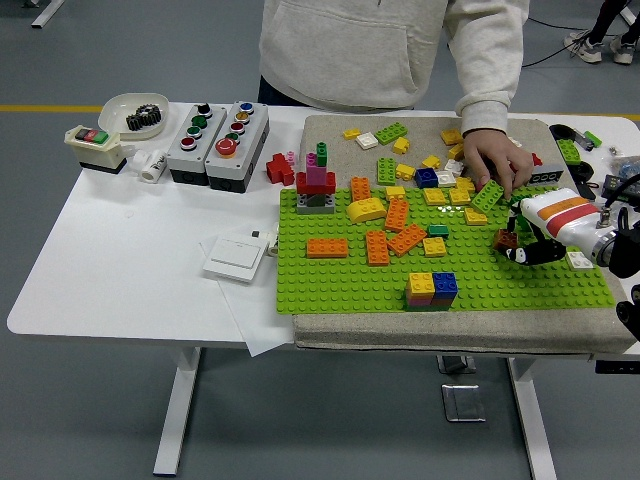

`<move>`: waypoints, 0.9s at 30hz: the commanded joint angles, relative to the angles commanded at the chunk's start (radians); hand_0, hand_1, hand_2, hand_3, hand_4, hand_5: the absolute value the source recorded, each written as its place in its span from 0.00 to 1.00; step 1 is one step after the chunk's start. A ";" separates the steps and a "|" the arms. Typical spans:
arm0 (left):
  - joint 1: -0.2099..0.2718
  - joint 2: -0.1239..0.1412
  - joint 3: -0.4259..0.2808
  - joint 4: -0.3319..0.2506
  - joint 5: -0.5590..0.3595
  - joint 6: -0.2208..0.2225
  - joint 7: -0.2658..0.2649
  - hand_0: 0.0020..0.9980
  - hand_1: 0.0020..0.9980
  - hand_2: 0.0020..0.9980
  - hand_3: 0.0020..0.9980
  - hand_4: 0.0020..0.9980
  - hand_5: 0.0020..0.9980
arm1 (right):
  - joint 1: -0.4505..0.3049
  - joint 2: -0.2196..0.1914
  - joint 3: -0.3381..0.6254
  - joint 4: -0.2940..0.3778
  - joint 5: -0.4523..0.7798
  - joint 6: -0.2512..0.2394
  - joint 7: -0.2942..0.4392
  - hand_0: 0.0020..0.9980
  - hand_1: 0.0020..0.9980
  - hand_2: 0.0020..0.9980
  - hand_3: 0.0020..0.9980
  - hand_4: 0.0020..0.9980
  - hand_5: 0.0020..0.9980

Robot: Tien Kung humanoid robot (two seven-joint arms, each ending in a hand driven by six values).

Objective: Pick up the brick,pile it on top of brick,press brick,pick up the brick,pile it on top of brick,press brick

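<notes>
Over green baseplate (pixel 340 280), robot hand (pixel 522 245) seemingly grips brown brick (pixel 505 240).

**Right hand low over the green baseplate**

We note our right hand (pixel 522 243) at the right end of the green baseplate (pixel 340 280), fingers curled around a small dark brick (pixel 504 240). A person's hand (pixel 495 162) holds a green brick (pixel 487 196) tilted just beyond it. Near the front edge sits a yellow and blue stack (pixel 432 288). Orange bricks (pixel 390 232) lie mid-plate. Two button boxes (pixel 217 131) stand far left.
</notes>
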 joint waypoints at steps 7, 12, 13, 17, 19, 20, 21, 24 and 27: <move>-0.001 0.000 -0.007 0.000 0.011 -0.002 0.003 0.69 0.73 0.74 0.60 0.69 0.66 | -0.001 -0.006 0.017 0.016 0.015 0.005 0.022 0.16 0.12 0.21 0.64 0.98 0.50; 0.000 0.000 -0.008 0.001 0.013 -0.003 0.003 0.69 0.73 0.74 0.60 0.69 0.66 | -0.004 -0.019 0.037 0.048 0.003 0.016 0.027 0.16 0.12 0.21 0.64 0.98 0.50; 0.000 0.000 -0.008 0.001 0.013 -0.003 0.003 0.69 0.73 0.74 0.60 0.69 0.66 | -0.006 -0.021 0.041 0.054 0.002 0.018 0.027 0.18 0.13 0.22 0.76 1.00 0.55; 0.003 -0.001 -0.009 0.002 0.013 -0.002 0.002 0.69 0.73 0.74 0.60 0.69 0.66 | -0.015 -0.043 0.070 0.104 0.016 0.009 0.021 0.18 0.13 0.22 0.76 1.00 0.55; 0.003 -0.001 -0.011 0.003 0.015 -0.003 0.003 0.69 0.73 0.74 0.60 0.69 0.66 | -0.011 -0.052 0.080 0.122 0.016 0.004 0.018 0.18 0.14 0.23 0.77 1.00 0.57; 0.003 -0.001 -0.011 0.003 0.015 -0.003 0.003 0.69 0.73 0.74 0.60 0.69 0.66 | -0.010 -0.054 0.082 0.126 0.015 0.003 0.017 0.18 0.14 0.23 0.77 1.00 0.57; 0.003 -0.001 -0.012 0.003 0.018 -0.003 0.004 0.69 0.73 0.74 0.60 0.69 0.66 | 0.001 -0.059 0.084 0.124 0.009 0.006 0.016 0.18 0.14 0.23 0.77 1.00 0.57; 0.003 -0.001 -0.014 0.003 0.021 -0.004 0.005 0.69 0.73 0.74 0.60 0.69 0.66 | 0.028 -0.072 0.071 0.115 -0.001 0.020 0.020 0.18 0.14 0.23 0.77 1.00 0.57; 0.004 -0.001 -0.016 0.003 0.022 -0.005 0.007 0.69 0.73 0.74 0.60 0.69 0.66 | 0.065 -0.096 0.026 0.114 -0.030 0.040 0.037 0.19 0.14 0.23 0.78 1.00 0.58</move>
